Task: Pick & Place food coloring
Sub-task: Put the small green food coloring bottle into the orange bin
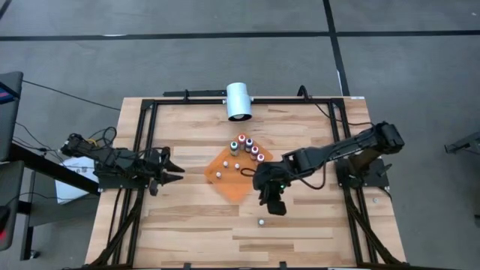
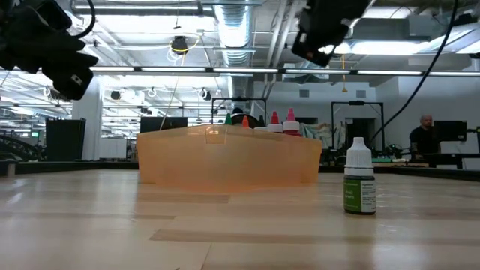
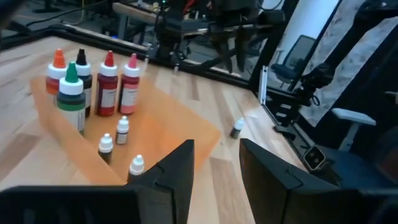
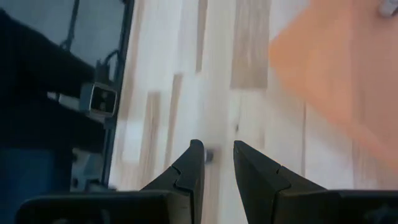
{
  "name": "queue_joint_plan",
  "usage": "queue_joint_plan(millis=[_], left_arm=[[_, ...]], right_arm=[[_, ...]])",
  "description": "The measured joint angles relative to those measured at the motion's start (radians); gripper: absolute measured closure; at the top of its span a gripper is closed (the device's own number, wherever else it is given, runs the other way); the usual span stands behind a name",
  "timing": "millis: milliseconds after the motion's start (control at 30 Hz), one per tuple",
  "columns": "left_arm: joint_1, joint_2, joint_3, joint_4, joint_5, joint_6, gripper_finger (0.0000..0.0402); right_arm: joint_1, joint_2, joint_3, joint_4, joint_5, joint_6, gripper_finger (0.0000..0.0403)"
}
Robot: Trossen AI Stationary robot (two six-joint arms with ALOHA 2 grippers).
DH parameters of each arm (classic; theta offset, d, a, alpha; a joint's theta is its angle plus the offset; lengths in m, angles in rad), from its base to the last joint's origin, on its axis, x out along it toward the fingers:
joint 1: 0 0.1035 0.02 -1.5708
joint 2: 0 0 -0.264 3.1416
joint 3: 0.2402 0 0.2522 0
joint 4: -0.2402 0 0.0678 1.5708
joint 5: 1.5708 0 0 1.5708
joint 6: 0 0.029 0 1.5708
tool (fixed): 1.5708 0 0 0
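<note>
The food coloring bottles [image 1: 248,147] with red, green, pink, orange and dark tops stand upright in a cluster on the far part of an orange sheet [image 1: 238,186]; the left wrist view shows the bottles [image 3: 93,81] too. Tiny white-capped bottles [image 3: 123,129] stand on the sheet near them. One small white-capped bottle [image 1: 261,221] [image 2: 359,180] stands alone on the bare wood, toward the near edge. My right gripper [image 1: 274,205] [image 4: 217,160] hovers nearly closed above the table between the sheet and this bottle, holding nothing. My left gripper [image 1: 174,171] [image 3: 215,165] waits open, left of the sheet.
A white cylinder [image 1: 238,101] sits at the table's far edge. Black frame rails [image 1: 142,142] run along the left, right and far sides. Bare wood [image 1: 195,232] lies near the front edge. A person [image 2: 425,132] stands in the room behind the table.
</note>
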Motion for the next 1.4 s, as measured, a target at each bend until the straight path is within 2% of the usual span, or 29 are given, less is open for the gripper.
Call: queue_joint_plan(millis=[233,467,800,1333,1400], left_arm=[[0.0,0.0,0.0,-0.066,0.0,-0.026,0.0283],[0.0,0.0,0.005,-0.113,0.002,-0.064,0.0283],[0.0,0.0,0.005,-0.119,0.002,-0.026,0.0283],[0.0,0.0,0.005,-0.121,0.002,-0.025,0.0283],[0.0,0.0,0.005,-0.121,0.002,-0.025,0.0283]], right_arm=[[-0.024,0.029,0.001,0.005,-0.001,0.021,0.0328],[-0.027,0.028,0.003,0.0,-0.002,0.249,0.0328],[-0.017,0.028,0.002,-0.002,0.0,0.26,0.0325],[0.055,0.028,0.002,-0.001,0.004,0.259,0.0236],[0.085,0.028,0.002,-0.001,0.006,0.206,0.023]])
